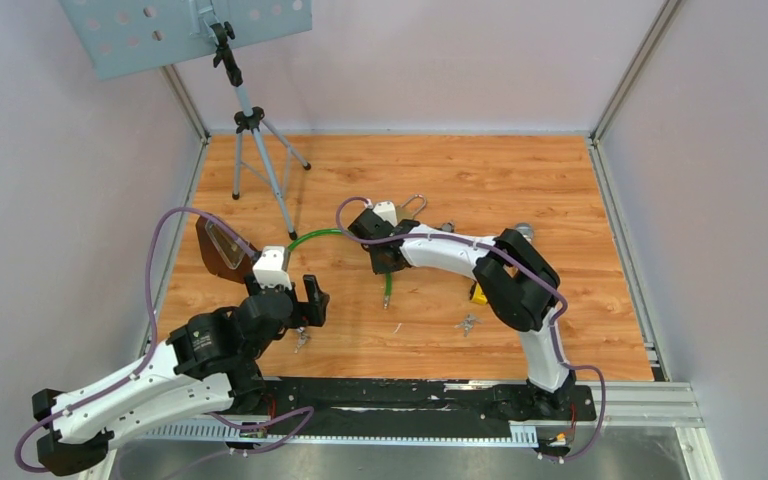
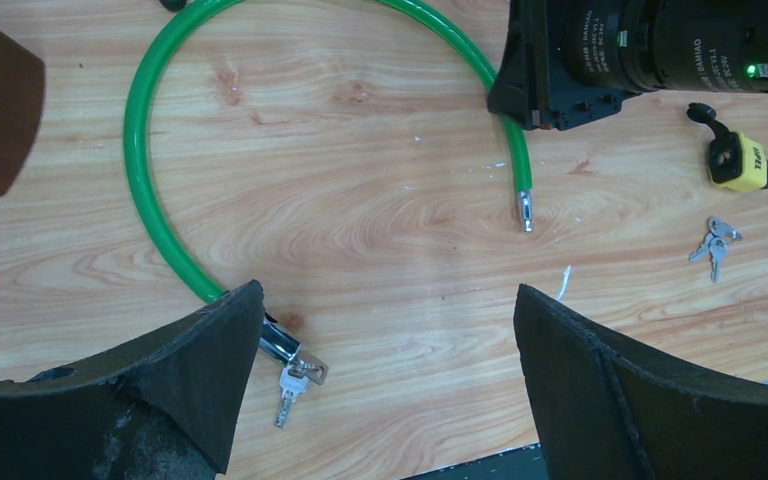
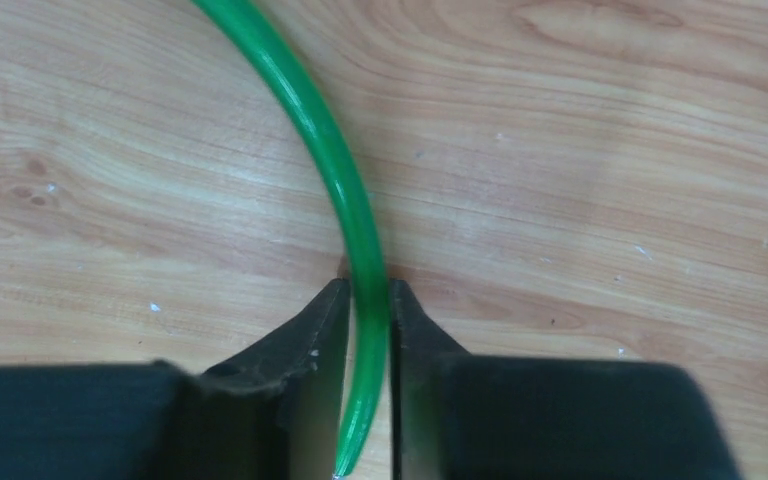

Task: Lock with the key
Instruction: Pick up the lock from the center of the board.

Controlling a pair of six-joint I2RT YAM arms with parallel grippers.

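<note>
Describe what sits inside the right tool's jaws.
The right tool pinches the green cable from both sides. Nearer the camera, its dark pads cover part of the cable, hiding that stretch.

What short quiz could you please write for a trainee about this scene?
1. What colour is the padlock?
2. True or false: the left gripper is open.
3. The right gripper is closed on: A the padlock; B the cable; C nothing.

Key: 1 yellow; 2 true; 3 B.
</note>
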